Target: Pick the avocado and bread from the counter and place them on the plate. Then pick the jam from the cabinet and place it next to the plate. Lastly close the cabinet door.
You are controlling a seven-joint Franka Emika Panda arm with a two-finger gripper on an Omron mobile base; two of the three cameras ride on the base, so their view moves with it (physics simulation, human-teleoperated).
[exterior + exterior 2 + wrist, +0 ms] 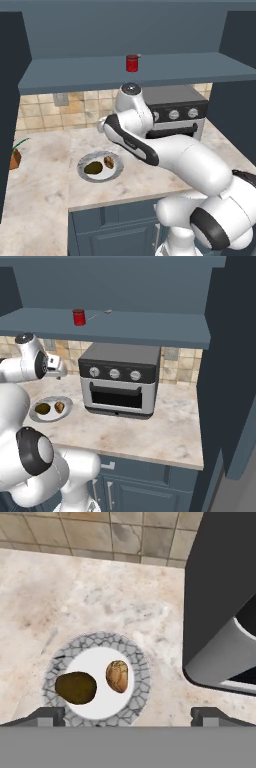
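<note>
Already avocado (76, 687) and bread (117, 675) lie on the plate (138, 664); pincer (129, 716) above, fingers apart, empty.

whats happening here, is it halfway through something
A white robot arm is working at a kitchen counter. The avocado and bread already lie side by side on the plate, next to the toaster oven. The gripper is open and empty above the plate. The red jam stands up in the open cabinet, so fetching it and closing the door are not yet done.
</note>
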